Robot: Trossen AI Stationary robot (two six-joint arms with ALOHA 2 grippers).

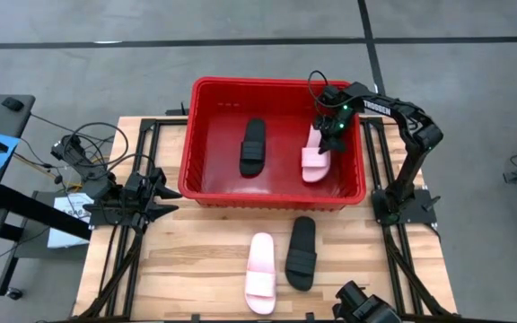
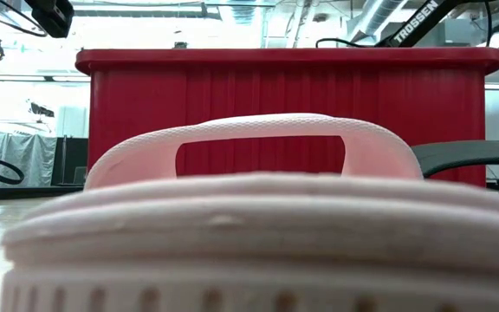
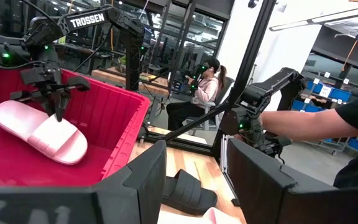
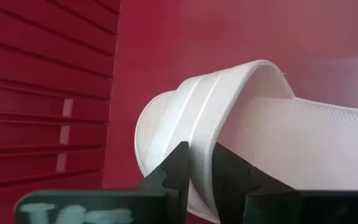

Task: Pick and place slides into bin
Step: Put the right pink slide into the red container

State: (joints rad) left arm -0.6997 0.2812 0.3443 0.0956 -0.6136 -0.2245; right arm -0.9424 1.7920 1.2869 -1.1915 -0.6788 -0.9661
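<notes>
A wooden desk (image 1: 196,260) on a grey floor carries a red bin (image 1: 206,135) at its far side, with two slides lying on the boards near the front edge: a pink slide (image 1: 260,273) and, just beside it, a black slide (image 1: 302,252). Inside the bin lie two more, a black one (image 1: 253,146) near the middle and a pink one (image 1: 316,156) along the right wall.

The right gripper (image 1: 332,128) reaches down into the bin over that pink slide's far end. In the right wrist view its fingers (image 4: 173,168) stand either side of the strap's edge, only slightly parted, with the strap's rim in the narrow gap between them; whether they press it or have just let go I cannot tell.

The left gripper (image 1: 155,191) waits raised at the desk's left edge, beside the bin, its fingers (image 3: 145,174) spread and holding nothing.

In the left wrist view a person sits at a workstation in the room beyond the desk, and a dark sleeve shows at that picture's edge.
</notes>
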